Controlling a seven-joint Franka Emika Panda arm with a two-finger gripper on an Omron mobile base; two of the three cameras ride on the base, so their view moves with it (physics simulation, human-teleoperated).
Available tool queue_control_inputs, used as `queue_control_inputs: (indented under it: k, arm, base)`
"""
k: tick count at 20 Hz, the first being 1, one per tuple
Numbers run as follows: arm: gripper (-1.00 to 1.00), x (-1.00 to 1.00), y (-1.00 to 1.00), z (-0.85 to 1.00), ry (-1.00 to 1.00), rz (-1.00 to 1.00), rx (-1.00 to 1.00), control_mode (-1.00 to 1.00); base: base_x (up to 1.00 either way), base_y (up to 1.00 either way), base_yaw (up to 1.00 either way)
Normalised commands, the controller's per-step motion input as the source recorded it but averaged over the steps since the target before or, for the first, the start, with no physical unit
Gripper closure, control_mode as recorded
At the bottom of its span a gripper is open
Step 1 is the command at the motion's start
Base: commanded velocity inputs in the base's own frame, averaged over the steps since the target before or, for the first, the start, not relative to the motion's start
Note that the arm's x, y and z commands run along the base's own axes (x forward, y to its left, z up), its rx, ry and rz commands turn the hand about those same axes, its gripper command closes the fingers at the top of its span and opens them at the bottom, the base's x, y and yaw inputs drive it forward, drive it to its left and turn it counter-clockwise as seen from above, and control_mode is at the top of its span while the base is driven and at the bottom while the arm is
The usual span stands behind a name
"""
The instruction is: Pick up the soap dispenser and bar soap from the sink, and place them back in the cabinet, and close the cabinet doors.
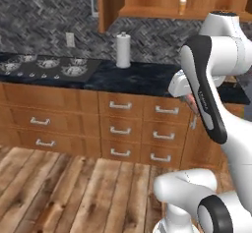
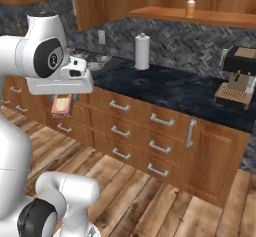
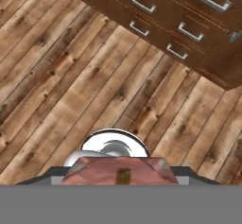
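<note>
The bar soap (image 3: 119,172) is held between the fingers (image 2: 62,112), as seen in the hand view, where the reddish block with its paler face sits at the bottom of the picture above the wooden floor (image 3: 71,76); in the right base view the same block (image 2: 62,104) hangs under the hand, clear of the drawers (image 2: 135,126). In the left base view only a sliver of the block (image 1: 189,101) is seen behind the forearm. Farther out, the soap dispenser (image 2: 190,6) is already stood upright on the shelf of the cabinet (image 2: 200,16), above the dark tabletop (image 2: 170,88) with the paper-towel roll (image 2: 142,51) and a coffee machine (image 2: 237,78). The task is judged roughly half done: the dispenser is put away, while the bar is carried and not yet placed, and the cabinet doors (image 1: 109,3) are left to be closed. No brand, label or readable writing can be made out on any item.
</note>
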Motion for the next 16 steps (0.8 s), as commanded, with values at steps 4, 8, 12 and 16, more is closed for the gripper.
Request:
queue_control_inputs:
  k: [4,8,12,16]
  arm:
    - [1.00,0.00,0.00,0.00,0.00,0.00,0.00,1.00]
    - [1.00,0.00,0.00,0.00,0.00,0.00,0.00,1.00]
    - [1.00,0.00,0.00,0.00,0.00,0.00,0.00,1.00]
    - [1.00,0.00,0.00,0.00,0.00,0.00,0.00,1.00]
  base:
    - [0.25,0.00,-0.69]
    - [0.43,0.07,-0.54]
    - [0.57,0.26,-0.36]
    - [0.49,0.29,-0.29]
